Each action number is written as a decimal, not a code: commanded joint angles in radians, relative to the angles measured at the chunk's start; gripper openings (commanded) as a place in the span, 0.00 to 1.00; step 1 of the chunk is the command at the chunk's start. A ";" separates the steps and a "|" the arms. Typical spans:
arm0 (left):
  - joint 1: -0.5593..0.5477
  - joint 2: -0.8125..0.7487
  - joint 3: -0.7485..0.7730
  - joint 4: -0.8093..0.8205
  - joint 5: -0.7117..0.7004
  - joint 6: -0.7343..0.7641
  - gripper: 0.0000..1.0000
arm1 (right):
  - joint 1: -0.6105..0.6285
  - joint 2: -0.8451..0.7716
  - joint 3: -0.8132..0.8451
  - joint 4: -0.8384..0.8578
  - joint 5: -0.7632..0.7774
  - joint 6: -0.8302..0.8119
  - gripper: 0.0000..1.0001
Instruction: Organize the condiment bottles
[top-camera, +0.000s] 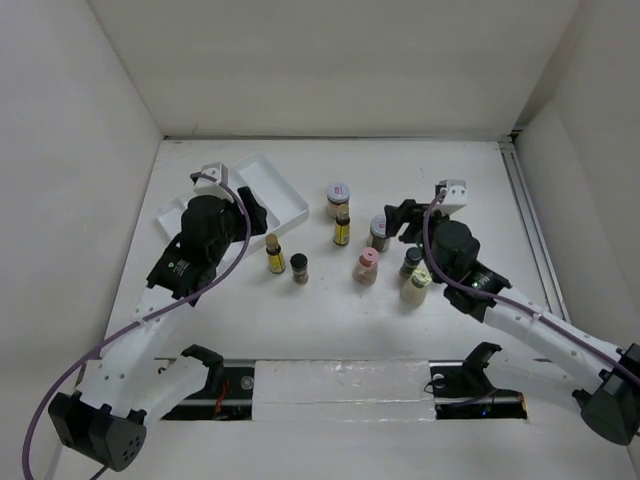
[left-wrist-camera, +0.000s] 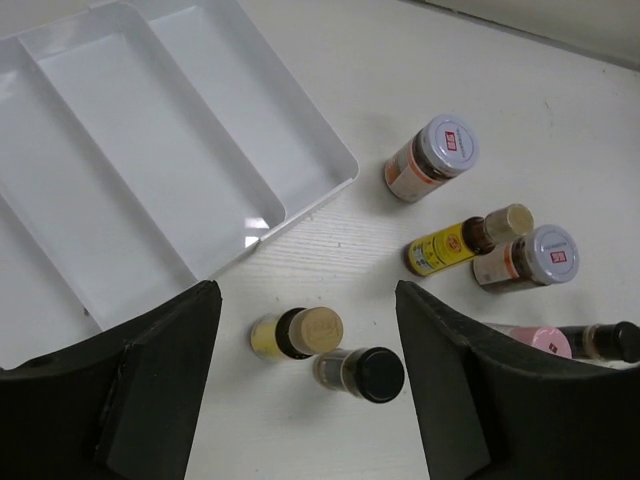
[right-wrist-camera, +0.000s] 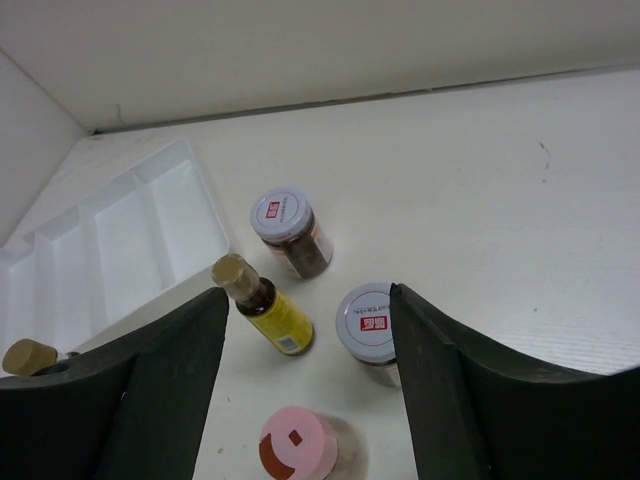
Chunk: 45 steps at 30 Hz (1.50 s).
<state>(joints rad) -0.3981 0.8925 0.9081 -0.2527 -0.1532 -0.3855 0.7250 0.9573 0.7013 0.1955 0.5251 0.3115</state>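
Observation:
Eight small condiment bottles stand on the table. Near my open, empty left gripper (top-camera: 250, 212) are a slim yellow-labelled bottle (top-camera: 274, 254) and a small dark jar (top-camera: 299, 268); in the left wrist view these two, the yellow bottle (left-wrist-camera: 297, 333) and the dark jar (left-wrist-camera: 362, 373), lie between my open jaws (left-wrist-camera: 305, 300). Two brown jars with silvery lids (top-camera: 338, 198) (top-camera: 379, 232), another yellow bottle (top-camera: 342, 228), a pink-capped bottle (top-camera: 366, 266), a dark bottle (top-camera: 411, 262) and a cream-capped bottle (top-camera: 417, 287) stand by my open, empty right gripper (top-camera: 402, 220). In the right wrist view the right gripper (right-wrist-camera: 308, 300) hovers over the nearer silver-lidded jar (right-wrist-camera: 368, 330) and the pink cap (right-wrist-camera: 298, 447).
A white divided tray (top-camera: 285, 195) lies at the back left, partly under my left arm; its compartments (left-wrist-camera: 150, 150) hold nothing. White walls close in the table on three sides. A metal rail (top-camera: 530, 215) runs along the right edge.

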 joint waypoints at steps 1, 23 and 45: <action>-0.002 0.025 -0.020 0.018 0.035 0.034 0.67 | -0.019 0.001 -0.002 0.070 -0.036 0.000 0.72; -0.131 0.272 -0.061 -0.025 -0.101 -0.098 0.49 | -0.067 0.086 0.018 0.070 -0.158 0.000 0.74; -0.131 0.336 0.386 0.131 -0.359 -0.115 0.01 | -0.076 0.067 0.009 0.079 -0.234 0.027 0.74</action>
<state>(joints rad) -0.5301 1.2377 1.1374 -0.3004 -0.4000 -0.5209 0.6548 1.0473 0.7013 0.2153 0.3244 0.3168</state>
